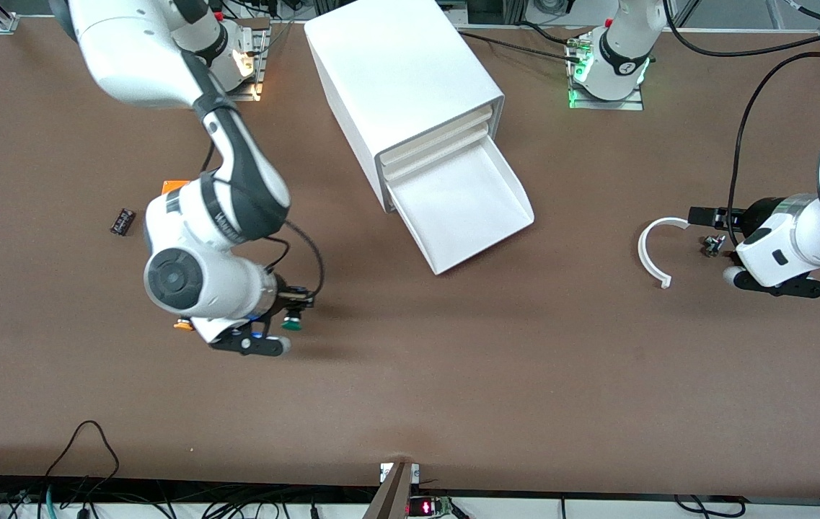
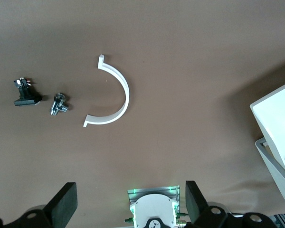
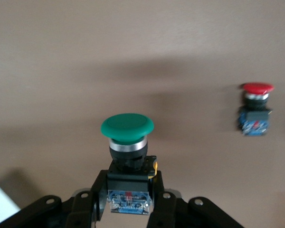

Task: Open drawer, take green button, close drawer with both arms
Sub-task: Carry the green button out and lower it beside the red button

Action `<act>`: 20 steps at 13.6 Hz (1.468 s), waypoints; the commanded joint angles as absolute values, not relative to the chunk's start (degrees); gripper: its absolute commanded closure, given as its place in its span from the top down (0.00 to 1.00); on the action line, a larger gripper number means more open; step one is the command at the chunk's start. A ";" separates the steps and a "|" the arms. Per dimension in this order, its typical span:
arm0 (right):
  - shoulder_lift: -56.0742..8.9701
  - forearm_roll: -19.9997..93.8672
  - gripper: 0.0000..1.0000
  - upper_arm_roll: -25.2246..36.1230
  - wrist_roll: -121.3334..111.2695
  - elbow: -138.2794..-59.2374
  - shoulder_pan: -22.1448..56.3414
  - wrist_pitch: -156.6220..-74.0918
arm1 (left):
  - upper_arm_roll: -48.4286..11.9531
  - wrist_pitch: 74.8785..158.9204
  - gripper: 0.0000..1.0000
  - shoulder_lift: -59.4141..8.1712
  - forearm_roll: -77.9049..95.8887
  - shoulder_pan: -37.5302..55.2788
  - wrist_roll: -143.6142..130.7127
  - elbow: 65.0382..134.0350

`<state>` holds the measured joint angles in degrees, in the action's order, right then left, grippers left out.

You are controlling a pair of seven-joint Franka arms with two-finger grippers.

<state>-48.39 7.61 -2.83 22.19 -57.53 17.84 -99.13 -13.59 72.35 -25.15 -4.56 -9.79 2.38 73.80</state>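
The cabinet (image 1: 395,79) stands in the middle of the table. Its lowest drawer (image 1: 467,202) is pulled out, and its floor shows nothing on it. My right gripper (image 1: 294,308) is shut on the black-and-blue body of the green-capped button (image 1: 292,324), over the table toward the right arm's end, apart from the drawer. In the right wrist view the gripper (image 3: 128,194) holds the button (image 3: 127,127) upright. My left gripper (image 1: 716,215) is open and empty over the left arm's end of the table. Its fingers (image 2: 66,199) stand wide apart. The drawer's corner (image 2: 275,118) shows there too.
A white curved strip (image 1: 658,249) and a small metal fitting (image 1: 711,245) lie under the left gripper, with a black part (image 2: 26,92) beside them. An orange-capped button (image 1: 182,325), a small dark block (image 1: 122,221) and a red-capped button (image 3: 256,107) lie near the right arm.
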 commanded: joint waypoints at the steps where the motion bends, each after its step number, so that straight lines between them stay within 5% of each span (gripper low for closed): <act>1: -47.37 7.65 0.00 -3.69 17.23 -65.36 16.35 -106.14 | -13.89 73.91 1.00 -23.82 -3.78 -10.19 2.01 74.62; 5: -49.03 6.77 0.00 -3.60 14.07 -74.08 15.65 -117.58 | -14.24 75.66 1.00 -26.53 -2.38 -9.15 2.56 77.24; 9: -50.62 7.29 0.00 -3.60 14.76 -74.09 15.64 -118.12 | -14.24 86.81 1.00 -29.52 0.88 -4.50 -7.54 81.99; 10: -50.89 7.29 0.34 -3.60 14.59 -74.09 15.64 -118.04 | -14.24 88.58 1.00 -30.58 0.88 -3.18 -9.65 82.18; 11: -50.80 7.21 0.99 -3.60 14.59 -74.09 15.38 -117.86 | -14.24 89.55 1.00 -31.98 0.88 -2.21 -12.10 82.09; 20: -39.83 6.24 1.00 -2.64 9.50 -74.09 7.13 -111.28 | -14.24 102.45 1.00 -38.94 5.27 3.25 -28.21 85.59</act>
<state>-44.00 6.72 -2.18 12.09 -72.17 9.46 -113.97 -14.48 98.09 -38.17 3.56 2.68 -26.03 83.12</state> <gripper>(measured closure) 0.000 0.000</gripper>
